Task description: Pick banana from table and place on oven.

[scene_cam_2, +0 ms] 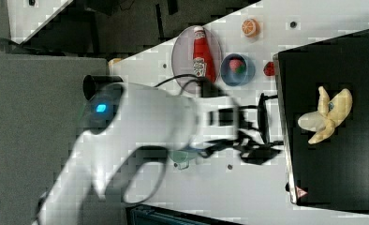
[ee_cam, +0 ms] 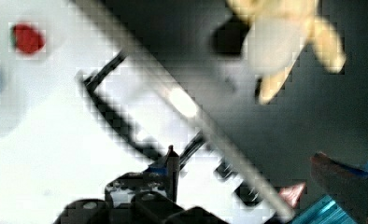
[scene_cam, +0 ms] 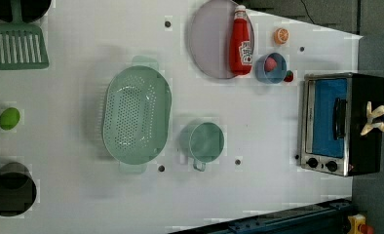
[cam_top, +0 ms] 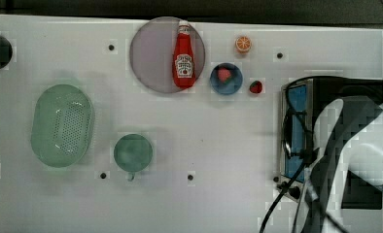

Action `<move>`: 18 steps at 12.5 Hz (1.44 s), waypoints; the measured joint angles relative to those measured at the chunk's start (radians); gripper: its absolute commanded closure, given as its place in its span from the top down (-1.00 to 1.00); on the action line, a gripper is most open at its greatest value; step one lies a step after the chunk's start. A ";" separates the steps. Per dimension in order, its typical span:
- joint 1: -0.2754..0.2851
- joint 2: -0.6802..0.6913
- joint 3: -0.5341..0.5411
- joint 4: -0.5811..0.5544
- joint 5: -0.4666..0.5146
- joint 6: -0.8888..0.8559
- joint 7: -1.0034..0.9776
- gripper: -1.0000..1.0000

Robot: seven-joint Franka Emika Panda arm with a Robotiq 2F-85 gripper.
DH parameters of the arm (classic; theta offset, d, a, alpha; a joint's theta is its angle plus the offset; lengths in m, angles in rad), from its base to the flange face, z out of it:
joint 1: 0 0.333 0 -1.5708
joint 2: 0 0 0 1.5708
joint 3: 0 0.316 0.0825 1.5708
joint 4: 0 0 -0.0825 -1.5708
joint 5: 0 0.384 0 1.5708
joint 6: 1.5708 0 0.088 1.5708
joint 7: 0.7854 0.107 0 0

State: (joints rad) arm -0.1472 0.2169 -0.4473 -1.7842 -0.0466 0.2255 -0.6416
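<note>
The pale yellow banana (scene_cam_2: 325, 116) lies with its peel flaps splayed on the black top of the oven (scene_cam_2: 342, 173); nothing holds it. The left view has the banana (scene_cam: 375, 120) at the far edge of the oven (scene_cam: 326, 122), above the bluish glass door. My gripper (ee_cam: 243, 155) is open, with one finger (ee_cam: 173, 163) and the other (ee_cam: 345, 179) wide apart and nothing between them. It hangs beside the oven's front edge, apart from the banana (ee_cam: 275, 37). In the right view the gripper (scene_cam_2: 260, 152) is over the white table (scene_cam_2: 248, 197), in front of the oven door.
A ketchup bottle (cam_top: 184, 56) lies on a grey plate (cam_top: 150, 58). Near the oven are a blue bowl (cam_top: 226, 78), a strawberry (cam_top: 255, 87) and an orange slice (cam_top: 243, 44). A green colander (cam_top: 62, 125) and green cup (cam_top: 132, 153) sit mid-table. My arm (cam_top: 359, 155) covers the oven.
</note>
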 measured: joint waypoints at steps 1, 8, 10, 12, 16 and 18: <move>0.012 -0.049 0.031 -0.001 0.001 -0.038 0.037 1.00; 0.138 -0.453 0.357 0.002 0.018 -0.078 0.638 1.00; 0.144 -0.523 0.457 -0.047 0.007 -0.132 0.745 1.00; 0.156 -0.528 0.516 -0.083 0.022 -0.151 0.817 1.00; 0.175 -0.506 0.477 -0.107 0.023 -0.168 0.854 1.00; 0.159 -0.502 0.463 -0.114 0.028 -0.142 0.875 1.00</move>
State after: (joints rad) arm 0.0114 -0.2854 0.0157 -1.8984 -0.0184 0.0834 0.2335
